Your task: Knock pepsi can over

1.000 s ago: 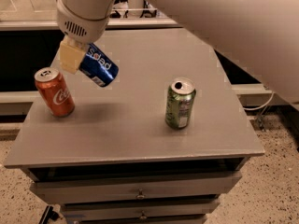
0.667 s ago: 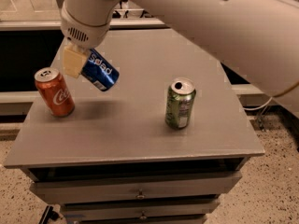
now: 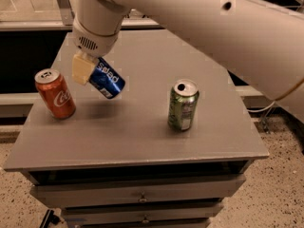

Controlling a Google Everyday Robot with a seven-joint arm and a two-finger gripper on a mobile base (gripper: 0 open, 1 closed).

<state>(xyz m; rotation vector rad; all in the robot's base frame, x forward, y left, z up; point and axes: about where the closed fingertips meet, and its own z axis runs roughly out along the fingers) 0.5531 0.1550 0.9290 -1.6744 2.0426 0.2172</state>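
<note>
The blue pepsi can [image 3: 107, 79] is held tipped far over above the grey table top [image 3: 142, 127], left of the middle, with its long axis running from upper left to lower right. Its white lettering reads upside down. My gripper [image 3: 82, 69], beige at the tip, comes down from the big white arm [image 3: 190, 18] and sits against the can's upper left end. The can hangs in the air, clear of the table; a shadow lies below it.
An orange-red Coca-Cola can [image 3: 55, 93] stands upright near the table's left edge, close to the gripper. A green can [image 3: 183, 104] stands upright right of the middle. Drawers [image 3: 142, 196] lie under the front edge. Speckled floor surrounds the table.
The gripper and the pepsi can have shifted together a little to the right and towards the front. The can keeps the same tilt. The other two cans have not moved.
</note>
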